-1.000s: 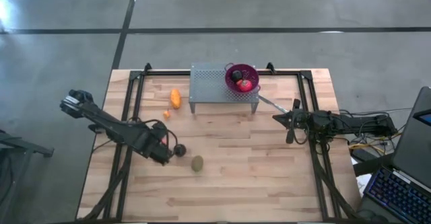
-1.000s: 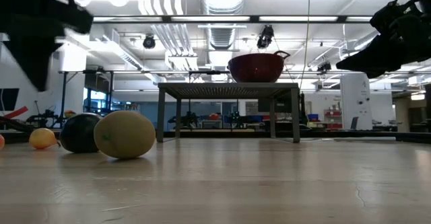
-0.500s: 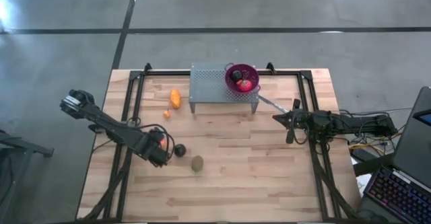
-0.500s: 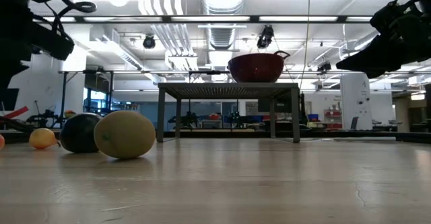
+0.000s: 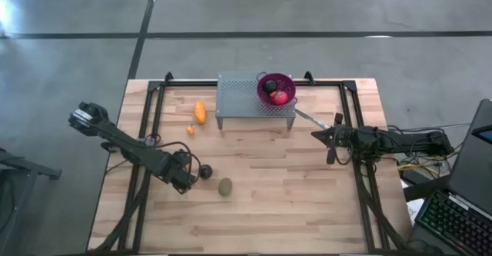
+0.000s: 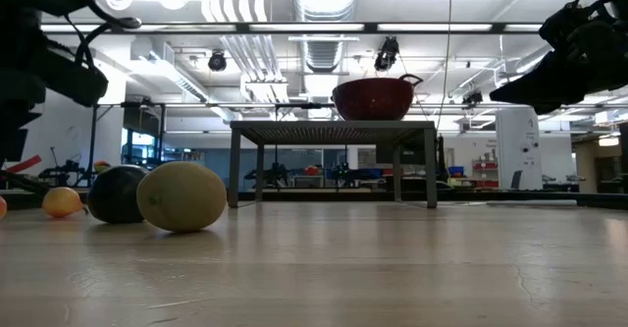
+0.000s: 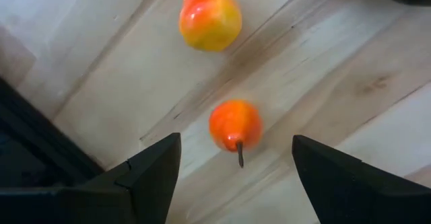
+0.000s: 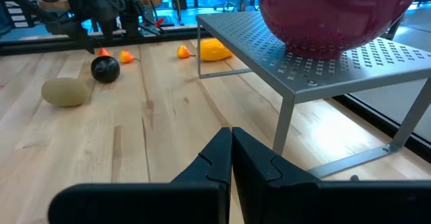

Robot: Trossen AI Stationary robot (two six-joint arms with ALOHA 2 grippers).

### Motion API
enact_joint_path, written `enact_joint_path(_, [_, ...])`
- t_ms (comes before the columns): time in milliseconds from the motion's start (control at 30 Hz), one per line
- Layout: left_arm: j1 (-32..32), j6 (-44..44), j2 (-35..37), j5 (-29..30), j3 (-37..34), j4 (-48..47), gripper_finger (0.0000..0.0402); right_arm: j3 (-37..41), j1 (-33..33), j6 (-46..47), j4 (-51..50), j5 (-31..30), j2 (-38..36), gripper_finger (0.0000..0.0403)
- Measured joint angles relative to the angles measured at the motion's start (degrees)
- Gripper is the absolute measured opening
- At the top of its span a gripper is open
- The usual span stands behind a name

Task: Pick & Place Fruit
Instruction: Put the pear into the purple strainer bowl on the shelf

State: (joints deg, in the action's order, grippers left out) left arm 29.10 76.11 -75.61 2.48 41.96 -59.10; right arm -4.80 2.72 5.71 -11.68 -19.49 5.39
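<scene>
The purple bowl (image 5: 275, 88) sits on a perforated grey stand (image 5: 242, 100) and holds a red fruit (image 5: 280, 98) and a dark round one (image 5: 269, 88). The left claw (image 5: 183, 178) hangs low over the surface (image 5: 292, 202), fingers spread with nothing between them; directly beneath it lies a small red-orange fruit with a stem (image 7: 234, 125), and a yellow-red one (image 7: 209, 17) just beyond. Just beside the claw sits a black round fruit (image 5: 204, 172), with a brown-green oval (image 5: 224, 187) a little farther. The elongated orange fruit (image 5: 201, 112) lies well ahead. The right claw (image 5: 329, 139), pressed together and empty, waits near the stand. In the low view both arms are cut off.
</scene>
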Motion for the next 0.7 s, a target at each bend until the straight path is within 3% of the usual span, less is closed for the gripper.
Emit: enact_joint_path(700, [0.05, -0.41, 0.00, -0.14, -5.49, 8.47, 0.0284, 0.00, 0.00, -0.14, 0.01, 0.00, 0.02, 0.0008])
